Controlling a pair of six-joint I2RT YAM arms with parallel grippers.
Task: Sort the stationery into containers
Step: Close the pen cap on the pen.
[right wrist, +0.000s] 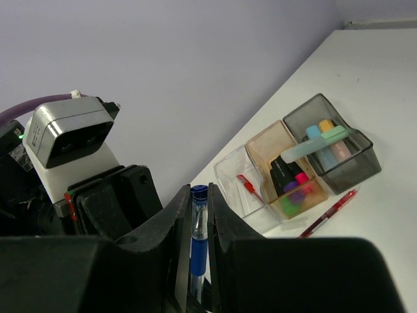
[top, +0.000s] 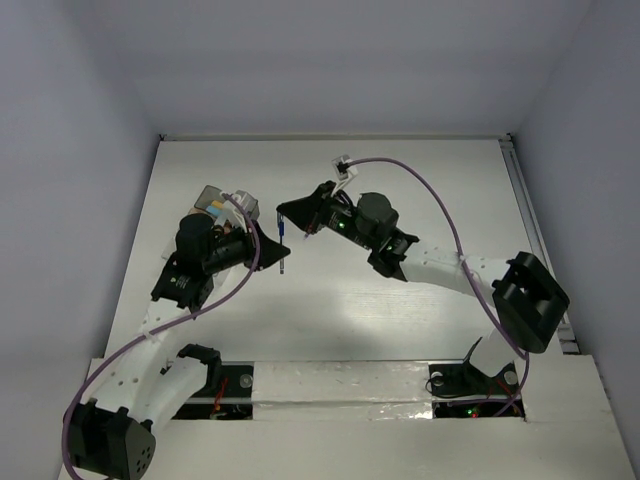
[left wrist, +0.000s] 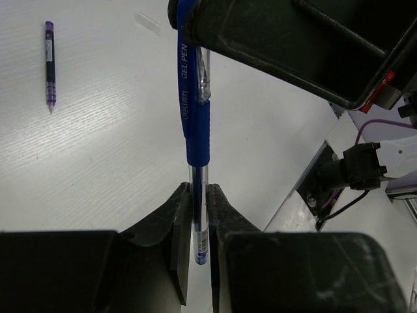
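Observation:
A blue gel pen (left wrist: pixel 196 124) is gripped at both ends. My left gripper (left wrist: pixel 199 212) is shut on its clear rear end. My right gripper (right wrist: pixel 199 212) is shut on its other end (right wrist: pixel 199 225). In the top view the two grippers, left (top: pixel 270 244) and right (top: pixel 290 214), meet over the table's middle with the pen (top: pixel 283 232) between them. The containers (right wrist: pixel 294 171) are joined clear, tan and grey compartments. The tan one holds several highlighters, the clear one a red pen (right wrist: pixel 248 186). A pale mint highlighter (right wrist: pixel 315 145) lies across the top.
A red pen (right wrist: pixel 329 212) lies on the table beside the containers. A purple pen (left wrist: pixel 49 65) and a small clear cap (left wrist: pixel 148 24) lie on the white table. In the top view the containers (top: pixel 212 197) are half hidden behind the left arm.

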